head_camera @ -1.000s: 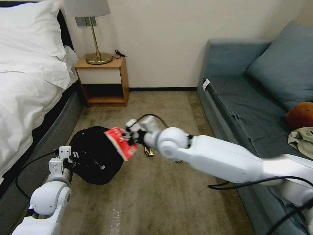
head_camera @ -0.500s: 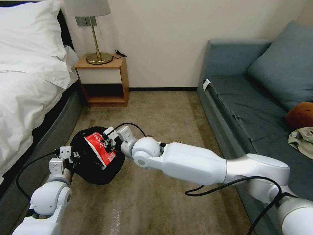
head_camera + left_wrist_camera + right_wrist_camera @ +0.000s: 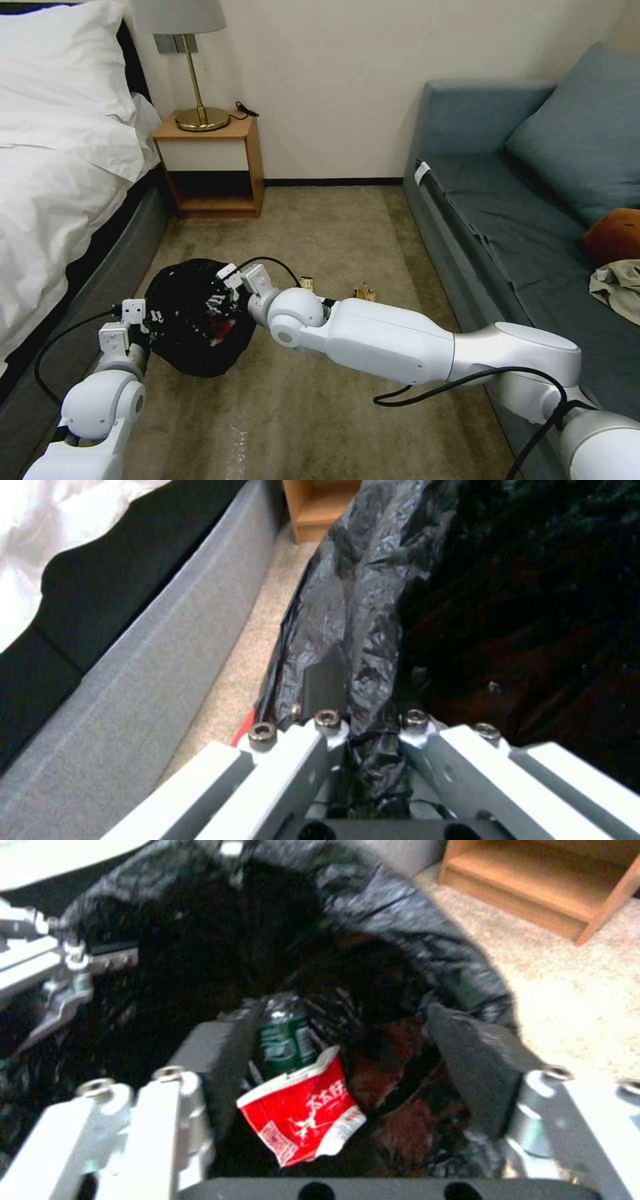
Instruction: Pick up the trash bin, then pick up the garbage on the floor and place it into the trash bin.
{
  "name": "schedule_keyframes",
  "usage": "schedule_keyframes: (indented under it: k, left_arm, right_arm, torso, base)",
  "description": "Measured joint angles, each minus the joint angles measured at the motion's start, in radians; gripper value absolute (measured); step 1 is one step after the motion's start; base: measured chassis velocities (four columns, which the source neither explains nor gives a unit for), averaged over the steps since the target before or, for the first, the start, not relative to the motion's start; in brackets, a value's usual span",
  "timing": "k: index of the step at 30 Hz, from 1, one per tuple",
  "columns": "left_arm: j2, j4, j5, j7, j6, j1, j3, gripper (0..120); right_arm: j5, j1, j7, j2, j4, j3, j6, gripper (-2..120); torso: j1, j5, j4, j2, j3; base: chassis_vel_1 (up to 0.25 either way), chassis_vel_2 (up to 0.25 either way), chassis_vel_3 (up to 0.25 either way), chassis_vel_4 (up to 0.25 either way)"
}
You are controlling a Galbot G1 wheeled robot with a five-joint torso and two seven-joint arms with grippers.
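Red-white wrapper (image 3: 303, 1112) lies in trash bin (image 3: 180, 333) beneath right gripper's (image 3: 340, 1060) parted jaws.

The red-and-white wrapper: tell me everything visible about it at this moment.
The red-and-white wrapper is a flat, slightly creased glossy packet, red with white print and a white torn-looking top edge. It lies inside the black-bag-lined trash bin, leaning against a green-labelled bottle. The open right gripper hovers above it, fingers on either side and clear of it. The left gripper clamps the bin's rim.
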Motion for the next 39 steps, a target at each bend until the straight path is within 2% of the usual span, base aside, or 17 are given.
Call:
schedule_keyframes:
  k: [2,5,7,9,16,18,19,21,24,27,32,39]
  left_arm:
    - [0.003,0.005,-0.001,0.002,-0.002,-0.001,-0.004,1]
    - [0.007,0.009,-0.001,0.002,-0.005,-0.001,-0.007,1]
    - [0.016,0.023,-0.002,0.003,-0.012,-0.006,-0.017,1]
    - [0.019,0.029,-0.005,0.003,-0.013,-0.010,-0.022,1]
    - [0.019,0.039,-0.013,0.004,-0.016,-0.017,-0.032,1]
    - [0.019,0.045,-0.013,0.004,-0.022,-0.013,-0.038,1]
    - [0.019,0.045,-0.013,0.004,-0.022,-0.013,-0.038,1]
    - [0.018,0.049,-0.013,0.004,-0.026,-0.010,-0.043,1]
    - [0.018,0.049,-0.013,0.004,-0.027,-0.010,-0.046,1]
    - [0.018,0.050,-0.014,0.004,-0.027,-0.011,-0.049,1]
    - [0.017,0.055,-0.014,0.003,-0.027,-0.012,-0.049,1]
    - [0.016,0.056,-0.012,0.003,-0.027,-0.010,-0.048,1]
  right_arm:
    - [0.004,-0.001,0.010,-0.020,0.014,0.022,0.001,84]
    - [0.005,-0.003,0.013,-0.031,0.021,0.034,0.001,89]
    - [0.002,-0.011,0.030,-0.056,0.032,0.074,-0.001,98]
    - [-0.007,-0.019,0.040,-0.066,0.031,0.099,-0.003,99]
    - [-0.068,-0.086,0.083,-0.121,-0.019,0.226,-0.003,100]
    - [-0.093,-0.145,0.086,-0.181,-0.026,0.276,-0.002,100]
    - [-0.093,-0.145,0.086,-0.181,-0.026,0.276,-0.002,100]
    - [-0.107,-0.213,0.085,-0.233,-0.026,0.318,-0.003,100]
    - [-0.116,-0.255,0.082,-0.258,-0.026,0.344,-0.006,100]
    - [-0.169,-0.386,0.053,-0.305,-0.035,0.443,-0.006,100]
    - [-0.244,-0.503,0.009,-0.328,-0.045,0.534,0.009,100]
    - [-0.313,-0.600,-0.028,-0.320,-0.062,0.607,0.033,100]
  torso:
    - [0.000,0.0000,0.0000,0.000,0.000]
    - [0.000,0.0000,-0.0001,0.000,0.000]
    - [0.000,0.0000,-0.0001,0.000,0.000]
    - [0.000,0.0001,0.0000,0.000,0.000]
    - [0.000,0.0002,0.0000,0.000,0.000]
    - [0.000,0.0003,0.0001,0.000,0.000]
    - [0.000,0.0003,0.0001,0.000,0.000]
    - [0.000,0.0004,-0.0003,0.000,0.000]
    - [0.000,0.0004,-0.0003,0.000,0.000]
    - [0.000,0.0004,-0.0002,0.000,0.000]
    - [0.000,0.0002,-0.0002,0.000,0.000]
    - [0.000,0.0002,-0.0001,0.000,0.000]
  base:
    - [0.000,0.000,0.000,0.000]
    - [0.000,0.000,0.000,0.000]
    - [0.000,0.000,0.000,0.000]
    - [0.000,0.000,0.000,0.000]
    - [0.000,0.000,0.000,0.000]
    - [0.000,0.000,0.000,0.000]
    - [0.000,0.000,0.000,0.000]
    - [0.000,0.000,0.000,0.000]
    - [0.000,0.000,0.000,0.000]
    - [0.000,0.000,0.000,0.000]
    - [0.000,0.000,0.000,0.000]
    - [0.000,0.000,0.000,0.000]
